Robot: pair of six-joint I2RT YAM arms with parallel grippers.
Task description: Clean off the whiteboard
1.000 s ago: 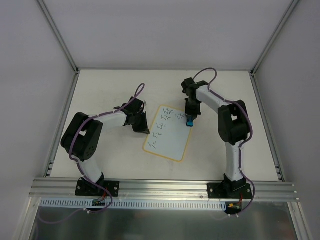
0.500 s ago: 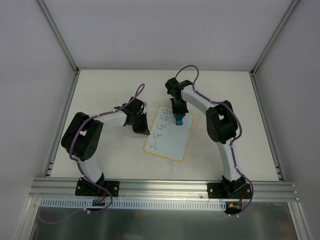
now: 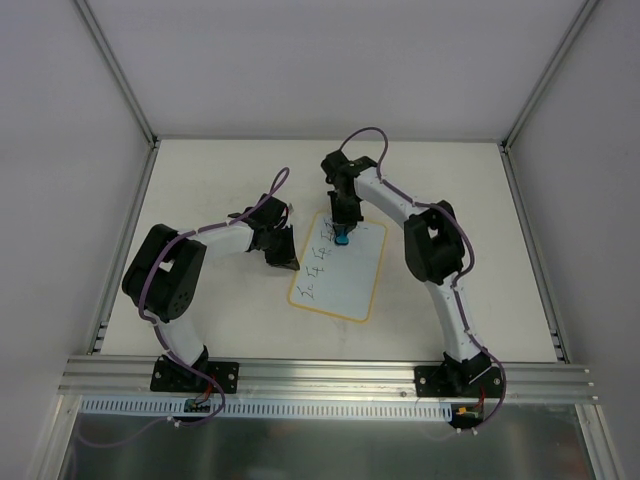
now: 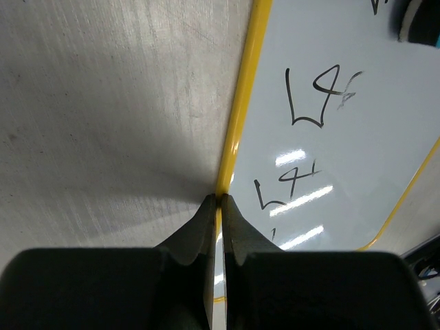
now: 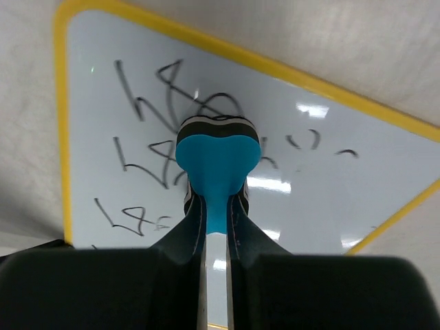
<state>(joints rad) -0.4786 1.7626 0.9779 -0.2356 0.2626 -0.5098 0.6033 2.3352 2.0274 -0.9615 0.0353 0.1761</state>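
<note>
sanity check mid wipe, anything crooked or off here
Only the whiteboard: it lies skewed, not square to the table. The left claw, shut, sits at its yellow border; the right claw holds the blue eraser on the writing. No damage visible.

There is one whiteboard (image 3: pixel 345 275), one blue eraser (image 5: pixel 217 161) (held in the right gripper (image 5: pixel 217 206)) and one bench (image 3: pixel 200 180). The grippers number two, the left gripper (image 4: pixel 218 201) at the whiteboard's edge being the second.
</note>
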